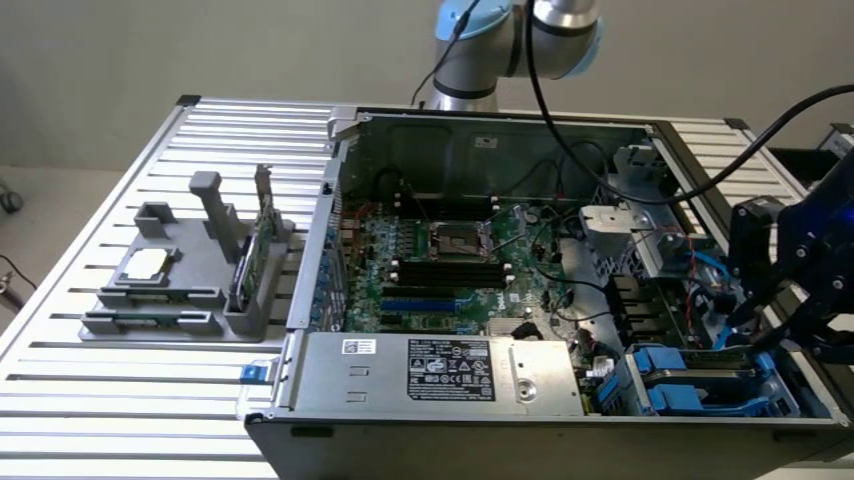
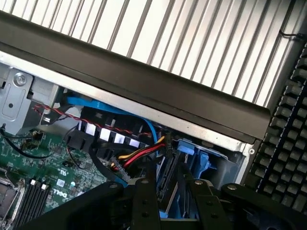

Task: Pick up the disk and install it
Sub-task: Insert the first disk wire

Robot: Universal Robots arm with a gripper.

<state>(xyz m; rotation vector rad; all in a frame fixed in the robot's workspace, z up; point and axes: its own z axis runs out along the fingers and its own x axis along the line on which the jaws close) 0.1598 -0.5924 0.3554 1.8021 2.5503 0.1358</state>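
The pincer [image 2: 169,194] is hanging low inside the open computer case [image 1: 627,125], at the near corner on the exterior view's right, where the drive bay [image 1: 694,380] is showing its blue plastic parts. In the wrist view its two black fingers [image 2: 146,206] are standing parted, one on each side of the disk [image 2: 166,170]. The disk is sitting on edge down in the bay, showing as a dark slab with its blue carrier [image 2: 194,155] just beside it, close to the case's silver wall. A thin strip of space is showing between the disk and one finger, so the pincer is gripping nothing; whether the other finger is touching the disk I cannot tell.

A bundle of red, yellow and black wires [image 2: 139,155] is running up to just beside the disk, and a flat blue cable [image 2: 96,103] is curving along the case wall above the green motherboard [image 2: 43,167].

The arm [image 1: 514,40] is rising from the far side of the slatted metal table [image 1: 120,420] that is carrying the case. A silver power supply [image 1: 441,370] with a dark label is lying along the case's near edge. On the exterior view's left, well apart from the case, a grey fixture [image 1: 160,320] is holding a small square silver chip [image 1: 144,263] lying flat and a thin circuit card [image 1: 247,265] standing upright
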